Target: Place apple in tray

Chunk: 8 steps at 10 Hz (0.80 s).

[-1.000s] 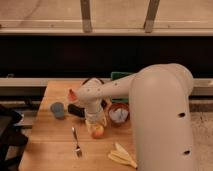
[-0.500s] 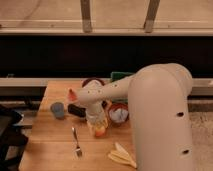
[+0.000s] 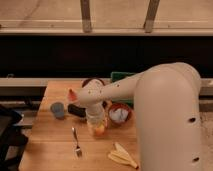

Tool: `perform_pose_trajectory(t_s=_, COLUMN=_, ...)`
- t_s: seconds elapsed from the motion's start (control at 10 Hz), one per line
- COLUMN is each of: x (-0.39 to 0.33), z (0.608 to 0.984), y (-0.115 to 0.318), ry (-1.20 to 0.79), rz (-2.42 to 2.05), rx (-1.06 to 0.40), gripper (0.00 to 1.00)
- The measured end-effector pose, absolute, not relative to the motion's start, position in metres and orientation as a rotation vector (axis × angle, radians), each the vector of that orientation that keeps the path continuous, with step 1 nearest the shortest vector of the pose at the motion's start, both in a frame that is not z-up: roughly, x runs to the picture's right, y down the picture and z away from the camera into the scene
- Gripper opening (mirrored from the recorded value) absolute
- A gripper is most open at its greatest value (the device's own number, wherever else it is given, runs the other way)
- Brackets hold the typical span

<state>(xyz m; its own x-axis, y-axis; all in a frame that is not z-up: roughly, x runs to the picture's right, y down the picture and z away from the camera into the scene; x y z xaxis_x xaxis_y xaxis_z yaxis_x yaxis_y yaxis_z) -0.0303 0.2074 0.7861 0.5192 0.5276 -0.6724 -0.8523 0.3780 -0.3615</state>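
Observation:
The apple (image 3: 99, 130) is a small orange-yellow fruit on the wooden table (image 3: 50, 150), near its middle. My gripper (image 3: 96, 124) hangs from the big white arm (image 3: 160, 110) and is down right over the apple, covering its top. Only the apple's lower part shows. The green tray (image 3: 119, 76) stands at the back of the table, behind the arm, and only its left corner is in view.
A reddish-brown bowl (image 3: 93, 81) stands at the back beside the tray. Another bowl (image 3: 120, 114) with something white in it is just right of the apple. A grey-blue cup (image 3: 58, 109) and a black object (image 3: 76, 110) are to the left. A fork (image 3: 76, 142) and a banana peel (image 3: 122, 156) lie in front.
My gripper has closed at the apple and has stayed at about the same height. The apple and the other things have stayed in place.

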Motion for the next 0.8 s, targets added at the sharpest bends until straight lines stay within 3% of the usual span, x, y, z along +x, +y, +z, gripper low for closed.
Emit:
perform_pose_trajectory(t_s=0.4, x=-0.037, z=0.745, y=0.158, ry=0.373, rz=0.951, rx=-0.714, gripper=0.0)
perform_pose_trajectory(t_s=0.8, x=-0.038, z=0.709, y=0.076, ry=0.206, rz=1.048, rx=-0.647, gripper=0.0)
